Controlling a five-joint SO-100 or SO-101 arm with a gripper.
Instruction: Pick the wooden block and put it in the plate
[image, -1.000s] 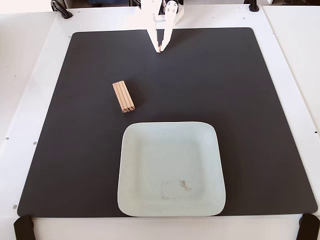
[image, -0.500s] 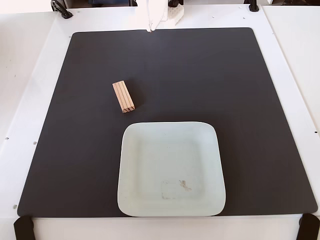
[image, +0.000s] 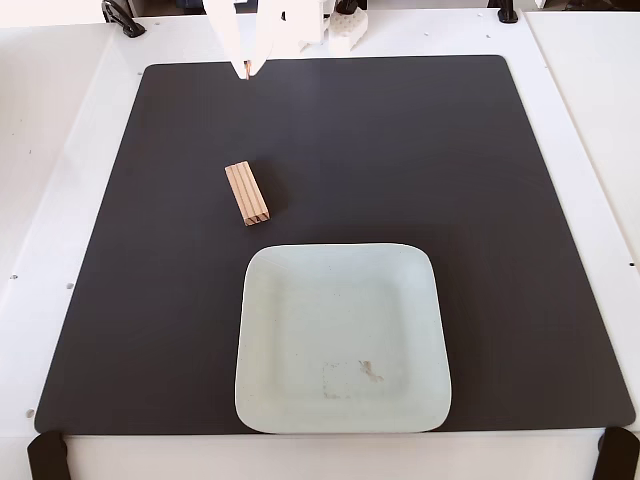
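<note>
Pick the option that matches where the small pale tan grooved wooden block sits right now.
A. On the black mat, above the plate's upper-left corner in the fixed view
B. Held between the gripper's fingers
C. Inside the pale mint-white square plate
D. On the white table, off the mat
A: the wooden block lies on the black mat, apart from the plate, with the gripper far off.

Arm, visible portion only, fixed view, at the frame's top edge. Gripper (image: 246, 73): two long, flat, white plastic fingers (image: 226, 35) tapering to narrow tips, the tips tinged pale orange-pink. Behind the fingers, a blocky white housing. To the housing's right in this view, a rounded white part with small dark dots, possibly screw holes. Cables and markings: cannot be made out.
</note>
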